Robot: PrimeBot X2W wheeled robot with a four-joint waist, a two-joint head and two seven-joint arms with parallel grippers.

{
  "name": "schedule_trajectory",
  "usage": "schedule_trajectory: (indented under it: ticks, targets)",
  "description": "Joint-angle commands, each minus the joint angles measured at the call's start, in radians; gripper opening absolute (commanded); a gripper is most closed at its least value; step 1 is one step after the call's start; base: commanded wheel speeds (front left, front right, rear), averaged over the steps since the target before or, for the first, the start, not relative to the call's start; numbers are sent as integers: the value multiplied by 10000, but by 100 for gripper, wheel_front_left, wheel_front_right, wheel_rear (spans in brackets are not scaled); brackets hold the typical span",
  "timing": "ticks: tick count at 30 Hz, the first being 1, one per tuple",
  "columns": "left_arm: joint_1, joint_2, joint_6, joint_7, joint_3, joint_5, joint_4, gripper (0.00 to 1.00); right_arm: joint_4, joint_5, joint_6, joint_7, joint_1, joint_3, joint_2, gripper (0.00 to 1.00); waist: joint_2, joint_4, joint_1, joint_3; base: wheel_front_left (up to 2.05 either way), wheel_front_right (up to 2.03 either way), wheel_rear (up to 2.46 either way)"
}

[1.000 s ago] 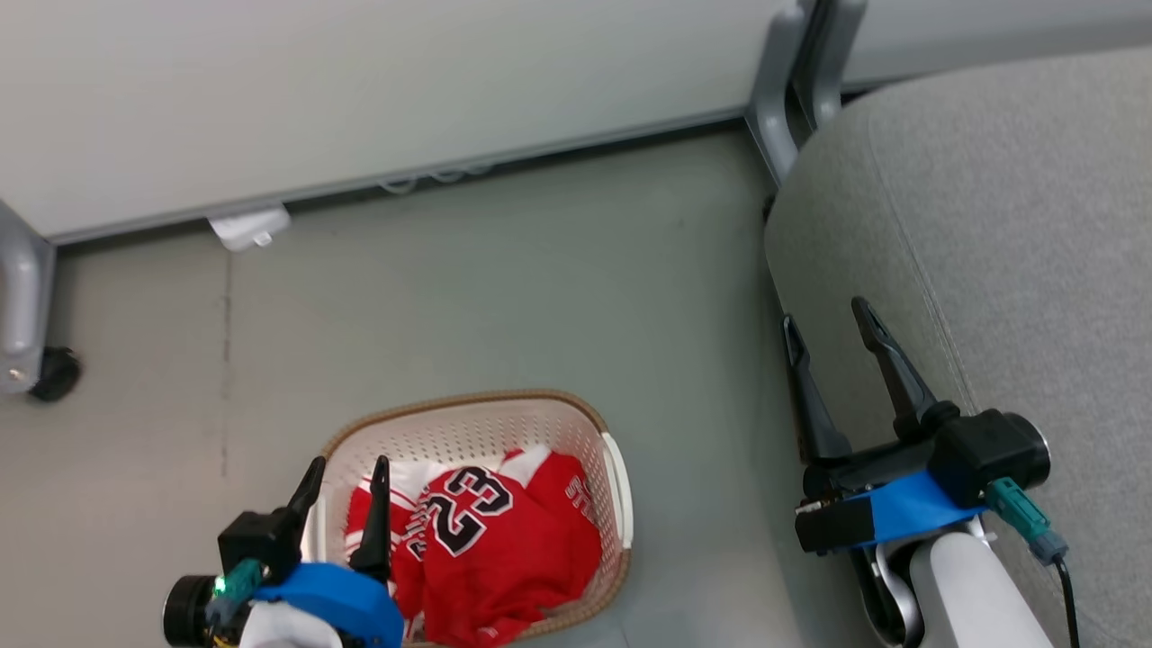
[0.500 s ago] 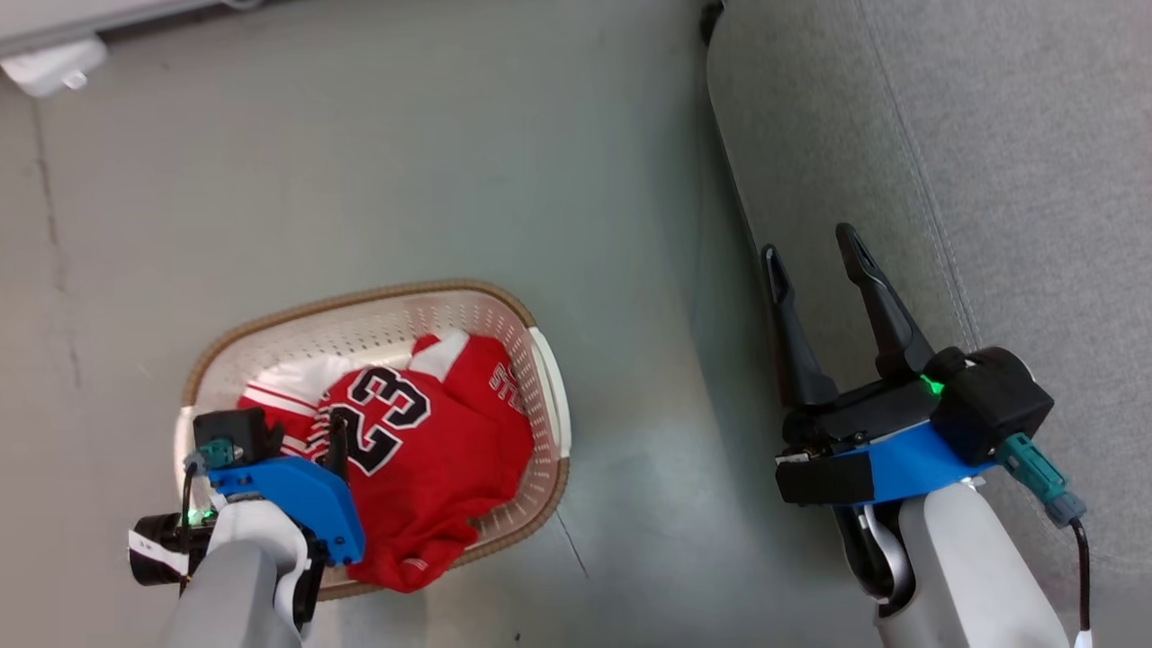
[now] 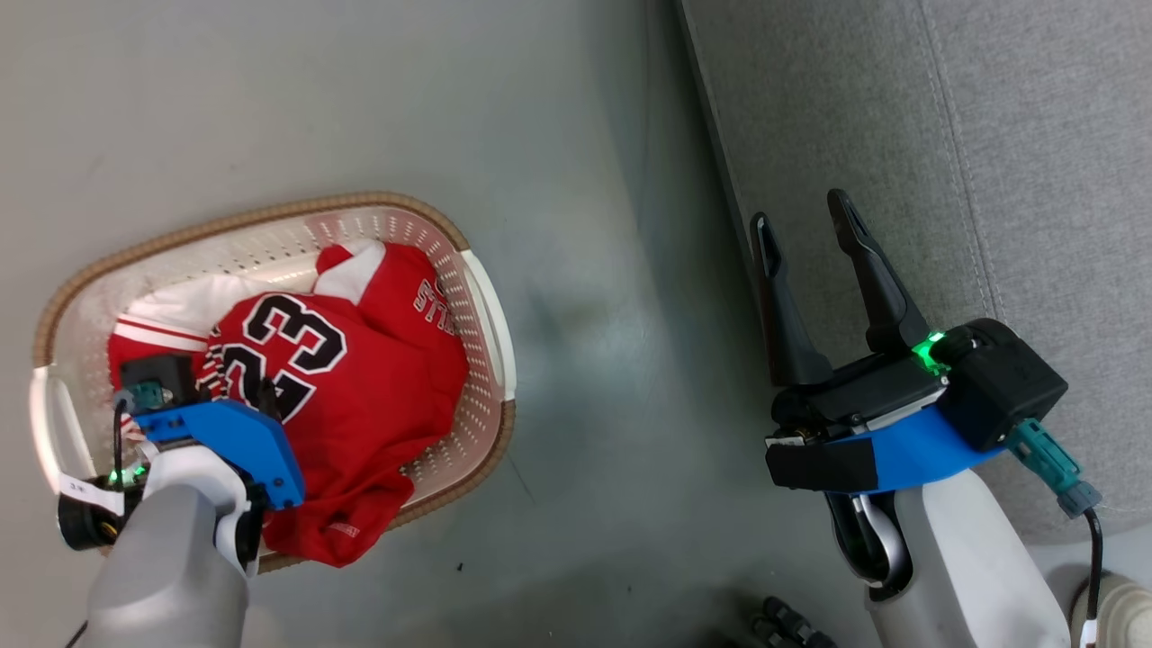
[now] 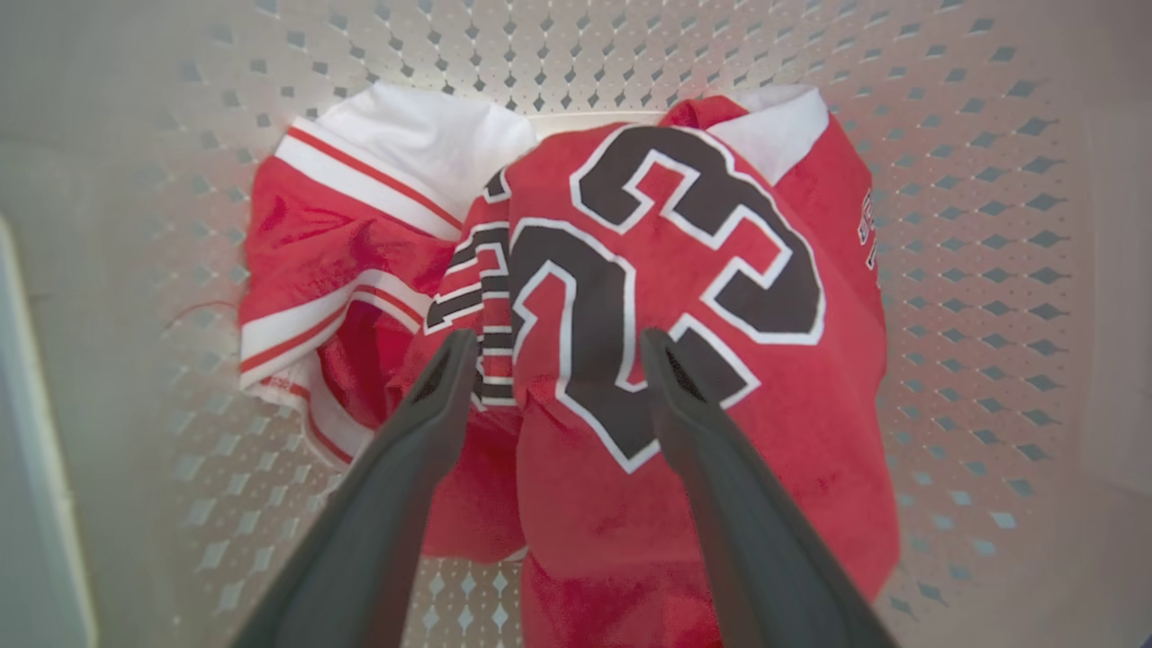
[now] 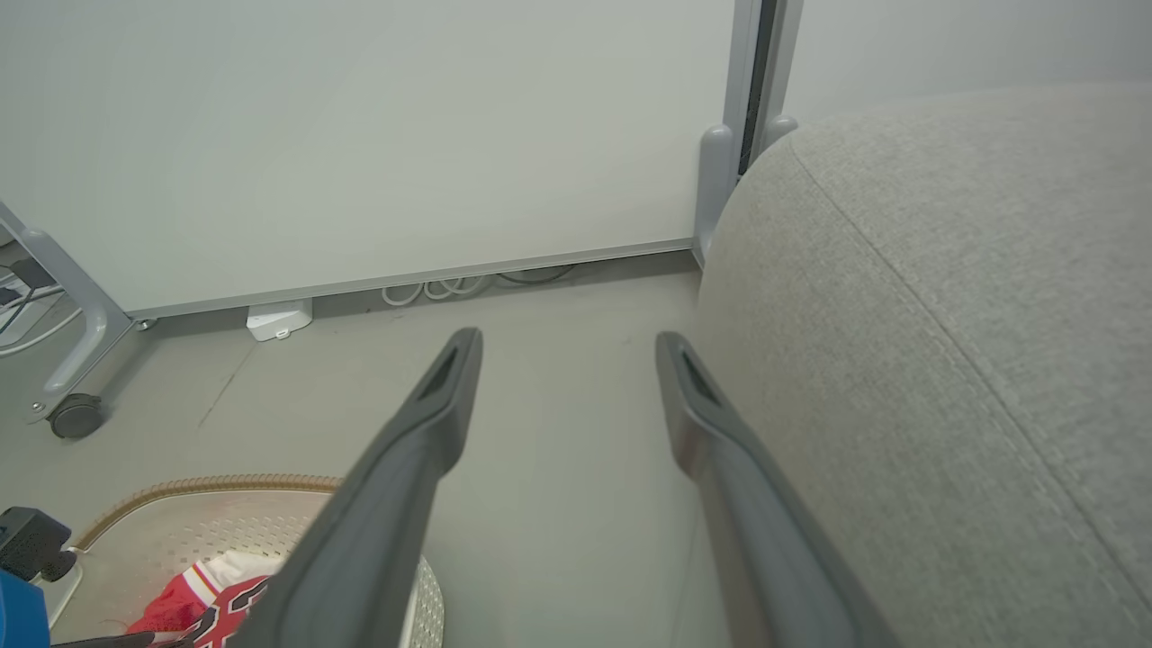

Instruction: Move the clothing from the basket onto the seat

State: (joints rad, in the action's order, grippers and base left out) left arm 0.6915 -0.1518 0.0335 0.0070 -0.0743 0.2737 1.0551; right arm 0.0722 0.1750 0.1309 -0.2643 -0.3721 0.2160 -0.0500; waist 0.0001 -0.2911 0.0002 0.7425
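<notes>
Clothing (image 3: 360, 378) heaped in basket (image 3: 270, 210) on floor (image 3: 576, 162). I see left arm (image 3: 166, 567) angled down, left gripper (image 4: 558, 340) inside basket, fingers apart over "23", nothing clamped. Right arm (image 3: 967, 567) out forward, right gripper (image 3: 799, 209) spread, empty, beside seat (image 3: 972, 135) edge.

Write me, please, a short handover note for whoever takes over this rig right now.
Left gripper: open, down in the cream-white perforated plastic basket, fingers over the red "23" jersey, nothing gripped.
Right gripper: open, empty, by the large grey fabric seat's edge.
Red white-striped garment lies partly under the jersey, in the basket.
Done: nothing on the seat yet.
Left: move both garments there.
</notes>
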Motion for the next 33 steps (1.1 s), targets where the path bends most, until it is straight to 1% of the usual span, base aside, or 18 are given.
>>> schedule_trajectory:
  ticks: [1, 4, 8, 15, 23, 24, 25, 26, 33]
  targets:
    - [221, -140, 58, -30, 10, 36, 50, 100, -71, 59, -3, -3, -181, 41, -6, 100, -1, -170, -2, 333, 0, 0, 0]
    - [528, -259, 179, -28, 39, 71, 242, 100, -146, 96, -5, -3, -198, 114, -6, 100, -1, -235, -2, 620, 0, 0, 0]
    - [829, -317, 192, -60, 123, 179, 463, 100, -256, 168, -5, -3, -272, 187, -6, 100, -1, -303, -2, 898, 0, 0, 0]
    - [1119, -103, -66, 157, 284, 611, 924, 100, -333, 253, -5, -3, -390, 229, -7, 100, -1, -337, -2, 1177, 0, 0, 0]
    - [1308, 24, -10, 618, 231, 783, 1484, 100, -388, 288, -5, -3, -423, 229, -7, 100, -1, -388, -2, 1334, 0, 0, 0]
    - [1325, 36, -36, 660, 226, 810, 1535, 90, -393, 306, -5, -3, -430, 219, -7, 100, -1, -401, -2, 1351, 0, 0, 0]
    - [1348, 33, -55, 693, 213, 824, 1566, 33, -391, 323, -5, -3, -434, 205, -7, 100, -1, -412, -2, 1365, 0, 0, 0]
    - [1384, 20, -76, 701, 192, 827, 1587, 0, -387, 337, -5, -3, -442, 194, -7, 100, -1, -424, -2, 1377, 0, 0, 0]
    - [1501, -20, -197, 670, 94, 866, 1721, 0, -336, 365, -5, -3, -475, 169, -7, 100, -1, -467, -2, 1358, 0, 0, 0]
